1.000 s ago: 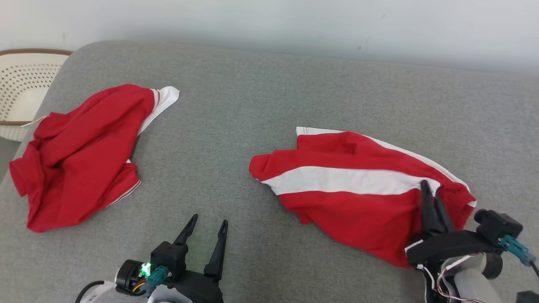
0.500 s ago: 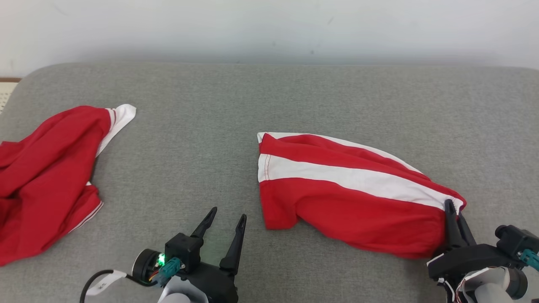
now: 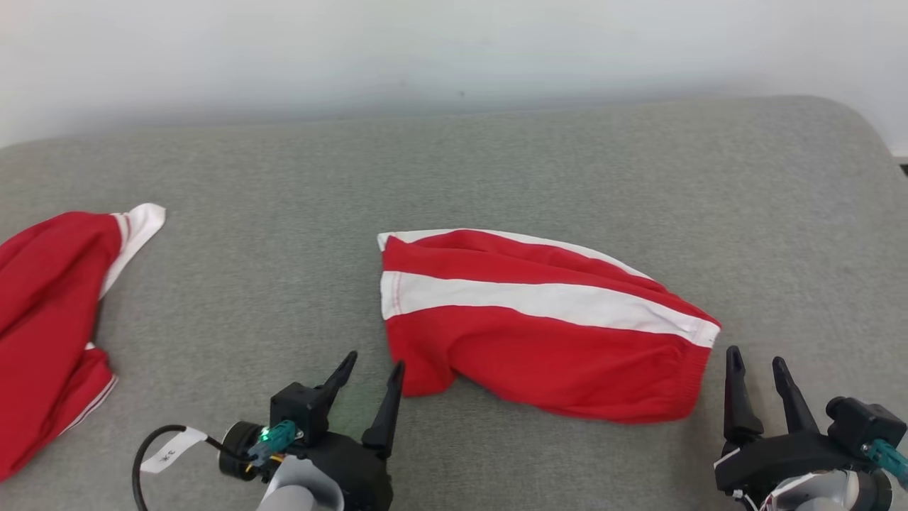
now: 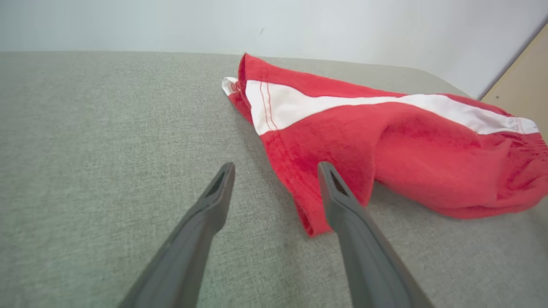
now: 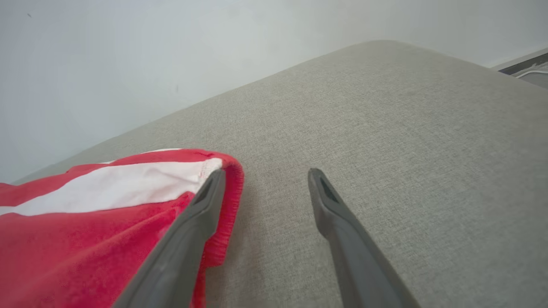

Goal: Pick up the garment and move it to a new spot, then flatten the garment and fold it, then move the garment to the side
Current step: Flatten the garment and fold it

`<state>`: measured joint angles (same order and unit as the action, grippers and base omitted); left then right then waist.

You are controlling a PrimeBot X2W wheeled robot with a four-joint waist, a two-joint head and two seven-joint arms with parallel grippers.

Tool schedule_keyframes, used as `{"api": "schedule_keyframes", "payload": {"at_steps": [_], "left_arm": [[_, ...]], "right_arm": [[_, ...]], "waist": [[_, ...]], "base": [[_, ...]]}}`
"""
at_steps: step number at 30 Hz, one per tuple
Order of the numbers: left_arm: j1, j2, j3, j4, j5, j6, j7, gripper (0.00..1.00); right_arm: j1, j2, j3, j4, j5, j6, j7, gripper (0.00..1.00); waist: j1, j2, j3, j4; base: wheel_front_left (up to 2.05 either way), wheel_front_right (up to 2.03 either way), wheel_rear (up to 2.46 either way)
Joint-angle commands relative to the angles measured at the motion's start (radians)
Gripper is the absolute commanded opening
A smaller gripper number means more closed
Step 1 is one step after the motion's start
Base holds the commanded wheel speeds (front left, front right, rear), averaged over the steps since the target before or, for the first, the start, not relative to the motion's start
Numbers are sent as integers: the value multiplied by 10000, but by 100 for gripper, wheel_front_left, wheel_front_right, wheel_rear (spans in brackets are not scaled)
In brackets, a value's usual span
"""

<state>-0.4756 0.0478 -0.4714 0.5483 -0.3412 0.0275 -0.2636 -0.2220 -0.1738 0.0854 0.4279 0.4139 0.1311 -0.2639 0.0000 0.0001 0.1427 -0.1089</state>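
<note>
Red shorts with a white side stripe (image 3: 539, 326) lie loosely spread on the grey sofa cushion (image 3: 496, 170), waistband to the right. My left gripper (image 3: 372, 365) is open just left of the shorts' near leg hem, with its right finger at the hem's edge (image 4: 308, 201). My right gripper (image 3: 755, 358) is open with nothing between its fingers, just right of the waistband (image 5: 227, 188), which rests beside its left finger.
A second red garment with white trim (image 3: 50, 319) lies crumpled at the cushion's far left. A pale wall (image 3: 454, 50) rises behind the cushion. The cushion's right end curves off near a floor strip (image 5: 524, 66).
My right gripper has let go of the shorts' waistband and opened, and the shorts now lie on the cushion. The head camera has swung right, shifting everything leftward in view.
</note>
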Motion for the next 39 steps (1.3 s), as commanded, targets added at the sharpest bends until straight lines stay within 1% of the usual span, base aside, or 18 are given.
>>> {"api": "schedule_keyframes", "payload": {"at_steps": [1, 7, 9, 13, 16, 18, 19, 22, 28, 32, 35, 39], "left_arm": [[-92, 51, 28, 160, -128, -1, -16, 100], [-113, 38, 195, 652, -310, -14, -16, 100], [-124, 38, 193, 746, -321, -64, -16, 100], [-211, 40, 232, 929, -231, -8, -16, 100], [-284, 38, 285, 968, -208, -95, -16, 100], [-330, 38, 252, 1030, -99, -157, -16, 42], [-323, 38, 256, 1048, -68, -163, -16, 0], [-173, 40, 272, 944, 7, -270, -16, 0], [512, 40, 314, 687, 103, -586, -16, 0], [951, 40, 643, 792, 435, -671, -15, 0], [1194, 44, 897, 885, 669, -742, -15, 0], [1429, 46, 1253, 975, 887, -816, -15, 0]], "right_arm": [[114, 67, -13, -107, -83, -7, -9, 100], [486, 206, -145, -407, -289, -7, -9, 100], [507, 208, -175, -447, -305, -7, -9, 100], [429, 273, -292, -658, -301, -7, -9, 100], [391, 307, -315, -801, -336, -7, -9, 100], [399, 311, -312, -891, -379, -7, -9, 100], [417, 321, -323, -915, -393, -7, -9, 100], [557, 326, -418, -984, -392, -7, -9, 100], [901, 374, -599, -840, -219, -7, -9, 100], [1054, 507, -515, -786, -161, -7, -9, 100], [1143, 510, -401, -731, -159, -7, -9, 100], [1136, 453, -157, -696, -274, -7, -9, 100]], "waist": [[0, -1, 62, -359], [0, -1, 181, -898], [0, -1, 233, -1012], [0, -1, 346, -1185], [0, -1, 378, -1260], [0, -1, 379, -1280], [0, -1, 371, -1276], [0, -1, 289, -1159], [0, -1, -144, -480], [0, -1, -418, 25], [0, -1, -599, 407], [0, -1, -746, 744]], "base": [[0, 0, 0], [0, 0, 0], [0, 0, 0], [0, 0, 0], [0, 0, 0], [0, 0, 0], [0, 0, 0], [0, 0, 0], [0, 0, 0], [0, 0, 0], [0, 0, 0], [0, 0, 0]]}}
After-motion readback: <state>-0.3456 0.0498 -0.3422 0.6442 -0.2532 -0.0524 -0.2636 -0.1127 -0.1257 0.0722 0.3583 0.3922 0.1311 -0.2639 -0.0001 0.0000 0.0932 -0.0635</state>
